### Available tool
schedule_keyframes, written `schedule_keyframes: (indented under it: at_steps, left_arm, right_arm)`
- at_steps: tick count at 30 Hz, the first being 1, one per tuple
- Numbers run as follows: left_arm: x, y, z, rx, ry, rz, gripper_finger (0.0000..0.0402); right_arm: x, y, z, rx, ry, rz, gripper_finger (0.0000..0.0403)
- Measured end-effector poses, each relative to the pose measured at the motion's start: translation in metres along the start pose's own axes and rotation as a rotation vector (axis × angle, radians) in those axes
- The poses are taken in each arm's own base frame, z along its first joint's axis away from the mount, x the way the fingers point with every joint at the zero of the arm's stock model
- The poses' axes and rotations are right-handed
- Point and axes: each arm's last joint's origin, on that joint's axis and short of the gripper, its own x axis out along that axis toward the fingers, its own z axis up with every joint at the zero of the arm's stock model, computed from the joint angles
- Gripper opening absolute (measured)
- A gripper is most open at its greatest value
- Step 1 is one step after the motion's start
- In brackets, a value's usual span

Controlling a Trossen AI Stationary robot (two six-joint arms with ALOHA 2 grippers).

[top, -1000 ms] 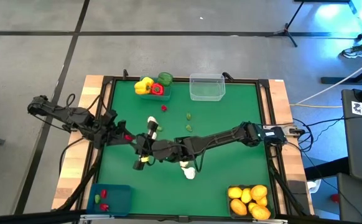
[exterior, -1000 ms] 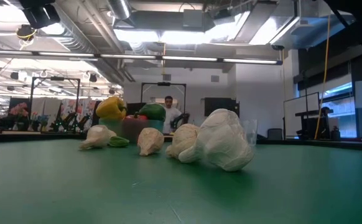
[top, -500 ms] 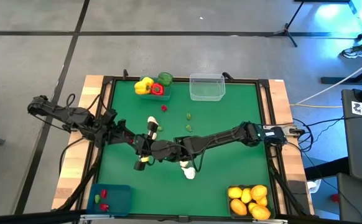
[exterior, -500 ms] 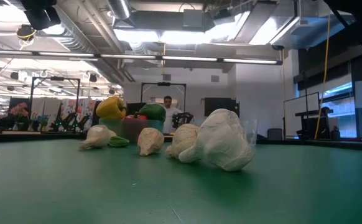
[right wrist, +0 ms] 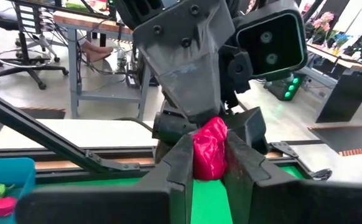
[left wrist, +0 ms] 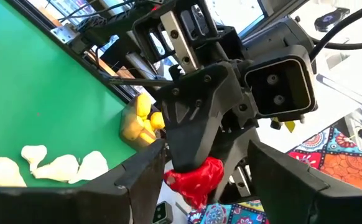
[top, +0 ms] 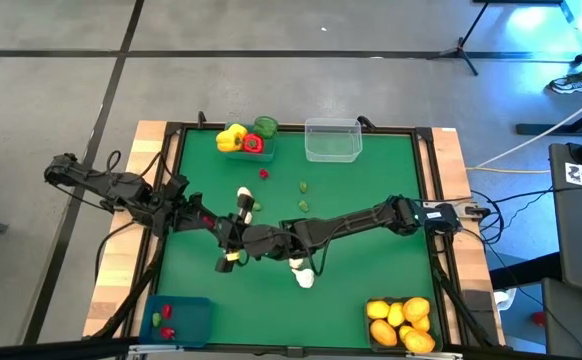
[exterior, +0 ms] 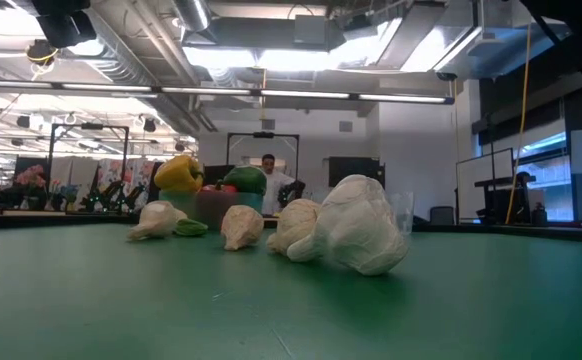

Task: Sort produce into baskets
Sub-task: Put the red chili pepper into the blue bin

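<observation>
Red produce piece point(right wrist: 210, 149) mid-handover: my right claw point(right wrist: 207, 163) pinches it, left claw point(left wrist: 196, 171) open around it. Next I close left, release right.

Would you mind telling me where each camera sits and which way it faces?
High view: above the table, straight down; both arms meet left of mid-table, left gripper beside right gripper.
Low view: tabletop height, level across the mat past garlic bulbs; arms show only at the top corners.
Left wrist view: on the left arm, facing the right gripper; own fingers flank the red piece.
Right wrist view: faces the left gripper; own fingers clamp the red piece.
Shared: both wrist views show it.
</observation>
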Motion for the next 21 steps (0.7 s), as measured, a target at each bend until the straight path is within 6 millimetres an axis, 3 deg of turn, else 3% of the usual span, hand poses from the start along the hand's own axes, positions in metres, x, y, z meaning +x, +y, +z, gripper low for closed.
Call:
schedule_keyframes:
  at_steps: [21]
  left_arm:
    - [0.0009, 0.0041, -0.0029, 0.027, 0.023, 0.048, 0.0223]
  right_arm:
    - [0.0002, -0.0011, 0.0017, -0.006, -0.004, 0.017, 0.0056]
